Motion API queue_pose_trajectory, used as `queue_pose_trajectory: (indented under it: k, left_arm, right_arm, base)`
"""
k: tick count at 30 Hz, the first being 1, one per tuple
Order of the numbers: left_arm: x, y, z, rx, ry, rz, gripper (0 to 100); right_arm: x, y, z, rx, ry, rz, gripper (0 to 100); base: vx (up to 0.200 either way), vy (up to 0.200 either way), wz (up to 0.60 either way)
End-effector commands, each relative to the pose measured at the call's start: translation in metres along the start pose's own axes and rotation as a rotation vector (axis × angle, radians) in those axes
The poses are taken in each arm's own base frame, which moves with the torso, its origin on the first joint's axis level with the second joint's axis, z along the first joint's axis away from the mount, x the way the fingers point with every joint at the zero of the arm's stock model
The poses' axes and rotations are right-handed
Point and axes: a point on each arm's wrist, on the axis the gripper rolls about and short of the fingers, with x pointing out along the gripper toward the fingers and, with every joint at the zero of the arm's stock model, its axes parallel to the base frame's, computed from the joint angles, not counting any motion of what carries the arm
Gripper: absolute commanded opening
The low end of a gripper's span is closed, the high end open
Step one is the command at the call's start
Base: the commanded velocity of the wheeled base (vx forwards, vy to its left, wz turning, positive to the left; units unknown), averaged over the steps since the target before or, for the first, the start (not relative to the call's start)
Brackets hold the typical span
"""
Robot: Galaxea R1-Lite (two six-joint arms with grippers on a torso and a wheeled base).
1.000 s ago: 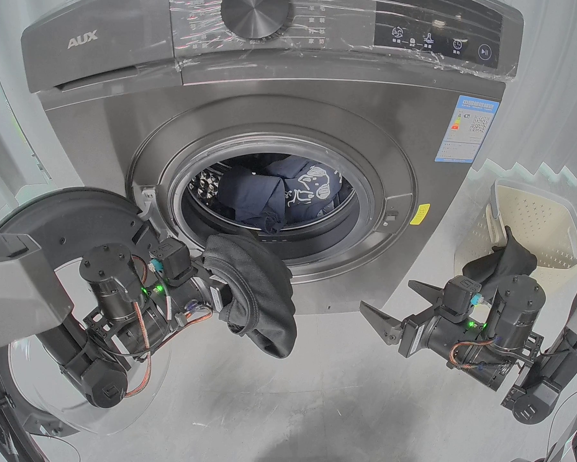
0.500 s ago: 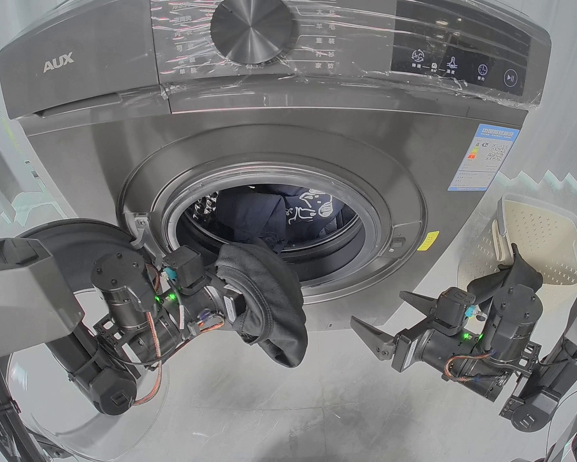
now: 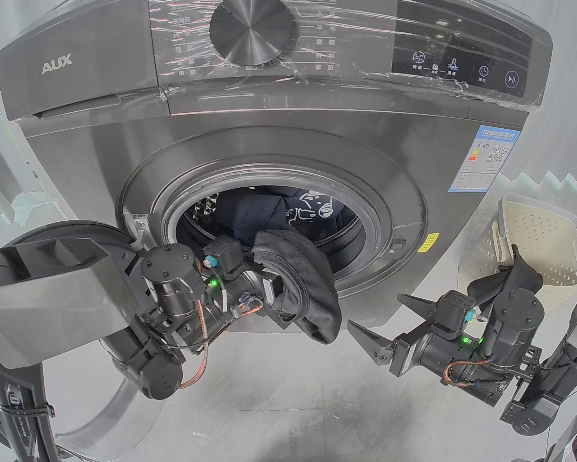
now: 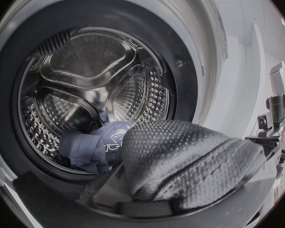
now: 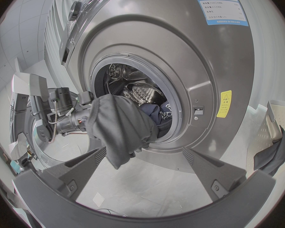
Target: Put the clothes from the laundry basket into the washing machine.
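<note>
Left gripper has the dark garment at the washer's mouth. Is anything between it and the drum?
Nothing visible. The door is swung open to the robot's left, and the dark garment in the left gripper hangs at the opening's lower rim. Navy clothes lie low in the drum, with room above them.

The washing machine [image 3: 96, 155] was dark metallic grey, its control panel [image 3: 458, 46] black with white symbols. On its front, right of the door opening, sat a blue-and-white label [image 3: 484, 158] and a yellow sticker [image 3: 428, 241]. Its drum [image 4: 85, 64] was shiny steel dotted with small holes, and the navy garment [image 3: 262, 210] inside bore a white cartoon print. At the opening, a charcoal garment [image 3: 301, 277] showed a pebbled knit. Right of the machine, the laundry basket [image 3: 545, 226] was cream and perforated, a black garment [image 3: 503, 280] on its rim.
</note>
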Motion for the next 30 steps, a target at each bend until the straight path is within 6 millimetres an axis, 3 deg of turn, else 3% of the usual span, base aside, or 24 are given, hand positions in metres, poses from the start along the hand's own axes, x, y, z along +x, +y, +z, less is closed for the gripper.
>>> queue_pose_trajectory:
  k: [1,8,13,19,30]
  left_arm:
    - [0.029,0.008,-0.031,-0.031,0.007,0.007,0]
    - [0.074,0.024,-0.045,-0.027,-0.053,0.028,0]
    - [0.096,0.038,-0.039,-0.029,-0.064,0.053,0]
    - [0.112,0.051,-0.023,-0.025,-0.085,0.091,0]
    - [0.124,0.055,-0.02,-0.025,-0.12,0.137,0]
  right_arm:
    - [0.0,0.004,-0.001,0.0,0.001,0.016,100]
    - [0.001,0.006,-0.003,0.0,0.01,0.022,100]
    - [0.001,0.006,-0.003,-0.001,0.013,0.02,100]
    - [0.002,0.007,-0.003,-0.003,0.009,0.025,100]
    - [0.005,0.009,-0.007,-0.009,0.022,0.034,100]
  base:
    - [0.0,0.0,0.0]
    - [0.0,0.0,0.0]
    - [0.0,0.0,0.0]
    - [0.0,0.0,0.0]
    - [0.0,0.0,0.0]
